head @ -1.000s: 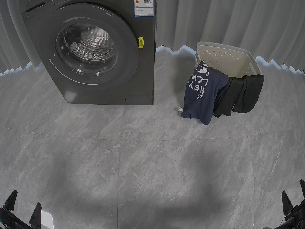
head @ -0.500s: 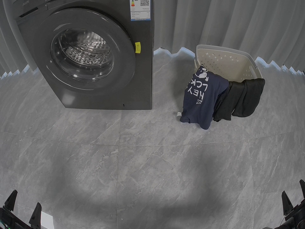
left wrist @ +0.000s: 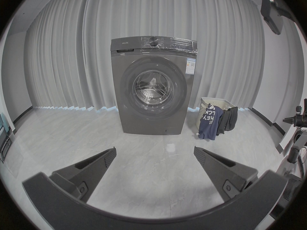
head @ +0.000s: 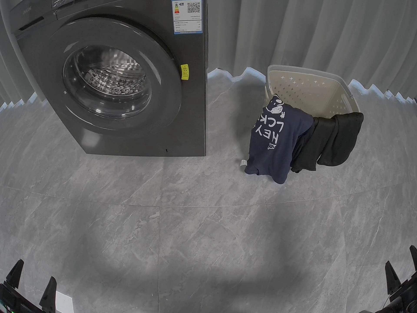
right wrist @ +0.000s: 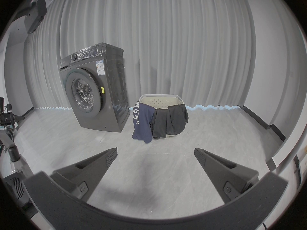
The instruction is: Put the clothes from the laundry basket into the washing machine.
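A grey tiled floor [head: 208,222] stretches ahead of the robot, with pale pleated curtains [head: 304,22] hanging along the far wall.

At about 11 o'clock in the head view stands a dark grey front-loading washing machine [head: 121,70]. Its round door [head: 110,81] faces the robot, and the steel drum shows through the middle of it. A blue and white label [head: 187,13] sits on the upper corner of the front, on the side towards the basket.

At about 1 o'clock, well apart from the machine, a cream plastic laundry basket [head: 312,88] stands on the floor in front of the curtains. Two garments hang over its near rim. A navy T-shirt [head: 276,140] with white lettering drapes down the outside, on the side nearer the machine, its lower edge reaching the floor. Just beside it, touching it, hangs a black garment [head: 330,138].

The left gripper [head: 34,274] sits low at 7 o'clock, its jaws spread wide with nothing between them. The right gripper [head: 400,257] sits low at 5 o'clock, jaws likewise spread and holding nothing. Both grippers are well apart from the basket and the machine.
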